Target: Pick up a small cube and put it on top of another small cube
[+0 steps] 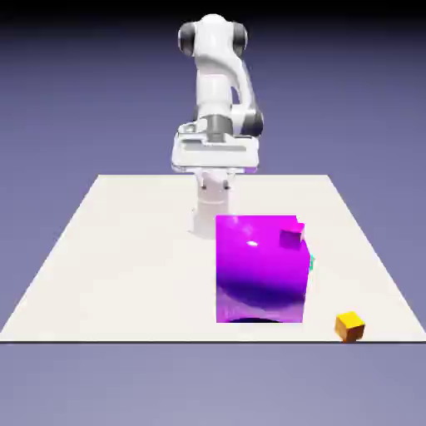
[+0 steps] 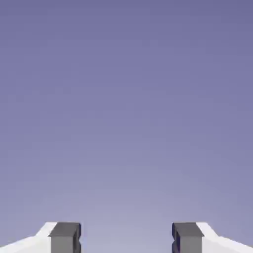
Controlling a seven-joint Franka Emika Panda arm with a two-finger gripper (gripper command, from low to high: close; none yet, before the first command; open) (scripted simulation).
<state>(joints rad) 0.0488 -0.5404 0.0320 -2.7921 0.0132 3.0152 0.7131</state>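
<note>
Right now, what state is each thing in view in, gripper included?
gripper: open, nothing between its fingertips
orange-yellow cube: near the table's front edge, not held
big purple cube: on the table, not held
small magenta cube: not held, appears against the big purple cube; contact unclear
cyan-green thing: mostly hidden behind the big purple cube
table: bearing the big purple cube

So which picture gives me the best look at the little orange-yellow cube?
The exterior view does: it shows the orange-yellow cube whole, near the table's front edge at the exterior view's right, with nothing in front of it. The hand view shows none of it, only the plain backdrop and the gripper's two fingertips.
</note>
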